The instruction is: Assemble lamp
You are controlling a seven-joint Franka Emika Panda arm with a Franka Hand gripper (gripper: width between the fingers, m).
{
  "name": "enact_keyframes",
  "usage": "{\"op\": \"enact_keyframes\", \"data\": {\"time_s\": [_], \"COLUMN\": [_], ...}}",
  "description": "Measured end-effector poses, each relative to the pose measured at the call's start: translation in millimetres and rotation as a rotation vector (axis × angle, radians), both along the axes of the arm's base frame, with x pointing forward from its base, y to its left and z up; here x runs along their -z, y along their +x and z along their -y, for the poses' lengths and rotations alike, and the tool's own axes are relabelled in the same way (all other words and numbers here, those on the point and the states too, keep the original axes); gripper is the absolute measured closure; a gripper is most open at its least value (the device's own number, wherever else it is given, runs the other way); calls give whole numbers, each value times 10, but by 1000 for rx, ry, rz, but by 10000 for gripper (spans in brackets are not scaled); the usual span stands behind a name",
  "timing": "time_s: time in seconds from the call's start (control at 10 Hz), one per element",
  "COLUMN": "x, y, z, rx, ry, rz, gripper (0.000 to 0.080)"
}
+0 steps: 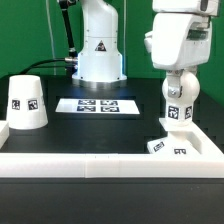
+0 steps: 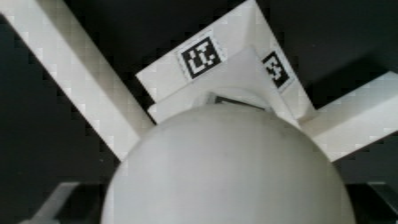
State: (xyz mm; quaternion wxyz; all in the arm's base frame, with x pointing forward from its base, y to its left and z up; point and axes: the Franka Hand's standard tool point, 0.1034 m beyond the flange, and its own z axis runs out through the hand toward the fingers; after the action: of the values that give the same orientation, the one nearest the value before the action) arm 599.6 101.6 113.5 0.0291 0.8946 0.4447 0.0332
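My gripper [image 1: 179, 90] is at the exterior view's right, shut on the white ball-shaped bulb [image 1: 180, 108], and holds it upright seated in the angular lamp base [image 1: 168, 148]. In the wrist view the bulb [image 2: 228, 165] fills the lower middle, with a dark fingertip [image 2: 47, 203] showing at its side. The base [image 2: 222, 65], with its square tags, lies beyond it. The cone-shaped shade [image 1: 27, 102] stands on the table at the exterior view's left, apart from the gripper.
A white wall [image 1: 100, 162] runs along the table's front and up the right side, and the base sits in its corner; its rails show in the wrist view [image 2: 80, 75]. The marker board [image 1: 97, 104] lies mid-table. The robot pedestal [image 1: 100, 50] stands behind.
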Motion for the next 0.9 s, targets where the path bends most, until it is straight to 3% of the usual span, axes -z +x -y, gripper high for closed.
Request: {"op": "enact_keyframes", "data": {"time_s": [0.6, 0.9], "x": [-2, -15], "y": [5, 16], "z": [5, 52], "rx": [347, 700], "ry": [30, 74], "rz": [10, 10], "gripper": [220, 220]}}
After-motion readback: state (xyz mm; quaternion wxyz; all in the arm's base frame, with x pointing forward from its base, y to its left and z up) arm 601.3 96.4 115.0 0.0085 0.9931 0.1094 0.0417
